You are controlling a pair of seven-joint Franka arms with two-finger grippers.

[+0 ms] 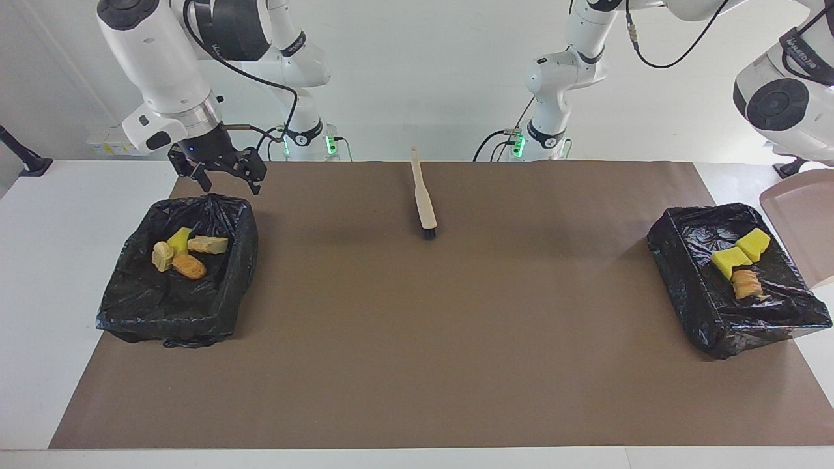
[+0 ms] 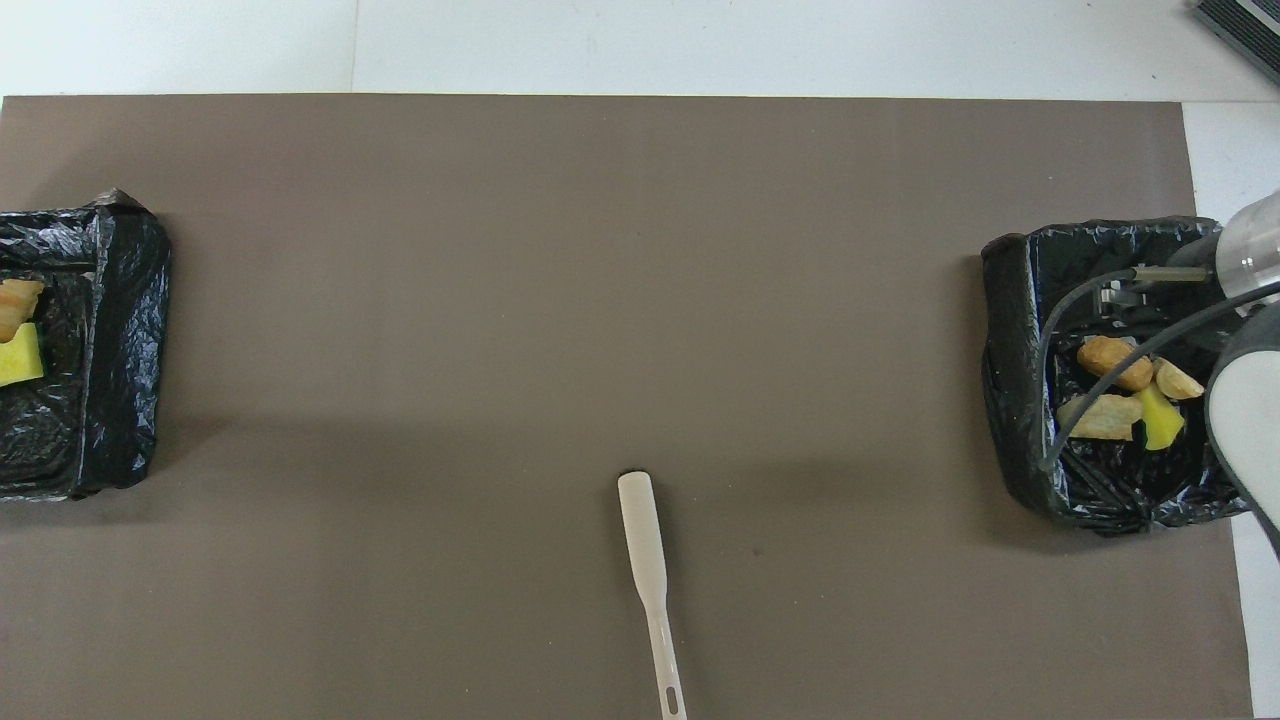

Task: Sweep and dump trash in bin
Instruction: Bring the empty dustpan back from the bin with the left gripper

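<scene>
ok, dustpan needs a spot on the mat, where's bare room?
Bare mat lies between the brush and each bin, and along the whole edge farthest from the robots. Crowded: the bin at the left arm's end, and the bin under the open right gripper.
</scene>
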